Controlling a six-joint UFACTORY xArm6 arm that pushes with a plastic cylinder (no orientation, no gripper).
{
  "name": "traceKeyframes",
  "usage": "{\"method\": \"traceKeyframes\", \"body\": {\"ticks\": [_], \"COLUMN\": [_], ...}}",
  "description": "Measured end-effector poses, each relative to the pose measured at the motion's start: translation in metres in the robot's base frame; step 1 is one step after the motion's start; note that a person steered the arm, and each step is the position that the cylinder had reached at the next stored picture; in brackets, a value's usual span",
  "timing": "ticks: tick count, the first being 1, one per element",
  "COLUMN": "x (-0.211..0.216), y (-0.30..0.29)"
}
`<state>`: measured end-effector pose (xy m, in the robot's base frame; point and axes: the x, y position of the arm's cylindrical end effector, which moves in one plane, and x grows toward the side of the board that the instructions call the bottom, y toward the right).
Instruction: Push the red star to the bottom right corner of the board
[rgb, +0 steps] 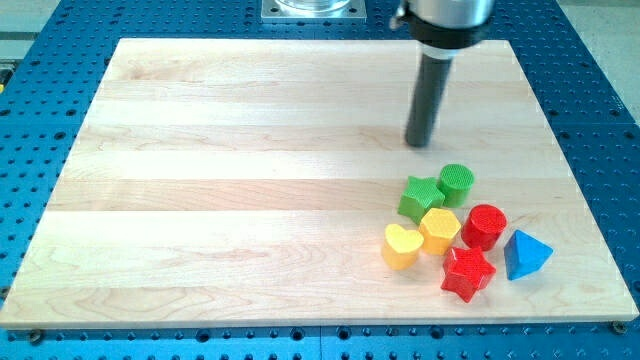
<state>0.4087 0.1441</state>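
Observation:
The red star (468, 273) lies near the board's bottom right, at the lower edge of a tight cluster of blocks. Just above it sits a red cylinder (484, 226), to its right a blue triangle (525, 254), and to its upper left a yellow hexagon (440, 229). My tip (419, 143) rests on the board above the cluster, a short way above the green star (421, 197) and apart from every block. The red star is well below the tip, with other blocks between them.
A yellow heart (402, 246) lies left of the red star. A green cylinder (456, 184) sits at the cluster's top. The wooden board (200, 180) lies on a blue perforated table (40, 120). The arm's base mount (312, 9) is at the view's top.

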Motion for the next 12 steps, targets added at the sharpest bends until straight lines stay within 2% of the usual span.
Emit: {"method": "traceKeyframes", "body": {"ticks": [1,2,3,4,5,6,7,8,9,10,11,12], "x": [0.050,0.066,0.026,0.026,0.066,0.073,0.105,0.107,0.076,0.106,0.183,0.210], "y": [0.020,0.019,-0.005,-0.045,-0.036,-0.034,-0.033,-0.038,-0.095,-0.177,-0.188,-0.171]}}
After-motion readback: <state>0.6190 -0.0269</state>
